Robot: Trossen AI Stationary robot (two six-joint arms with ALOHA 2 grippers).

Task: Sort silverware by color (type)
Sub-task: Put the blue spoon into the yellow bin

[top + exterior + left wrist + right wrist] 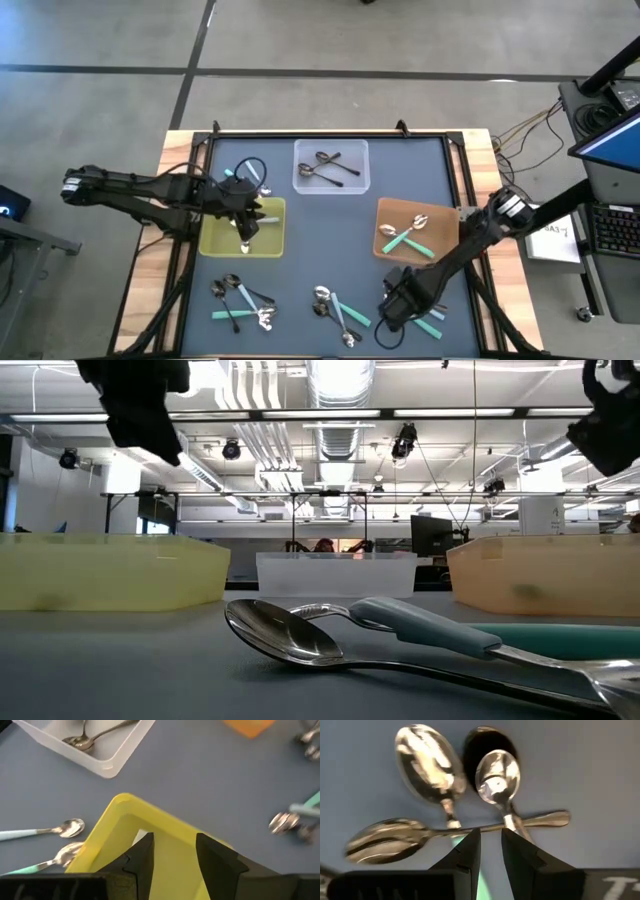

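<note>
**Left gripper over the yellow tray, right gripper low at the front spoons**

The left gripper [247, 228] hangs over the yellow tray [268, 243], which sits left of centre on the counter [330, 215]. In the left wrist view its fingers [142, 857] stand apart with only yellow tray floor between them, holding nothing.

The right gripper [392, 310] is down near the counter's front edge, right of centre, at a cluster of silverware. In the right wrist view its fingers [470, 851] are set narrowly apart with a pale teal handle [462, 840] showing in the gap; whether they clamp it I cannot tell. Just ahead lie three shiny spoon heads [429, 767] and a crossing silver handle.

The rest of the silverware is spread about. Dark spoons [330, 168] lie in the clear tray [358, 182] at the back edge, middle. Teal-handled pieces [405, 238] rest in the orange-brown tray [442, 215] toward the right edge. Two loose piles remain along the front edge: one at front left [238, 298], one at front centre [338, 308]. A large spoon [285, 630] lies close to the low camera.
</note>
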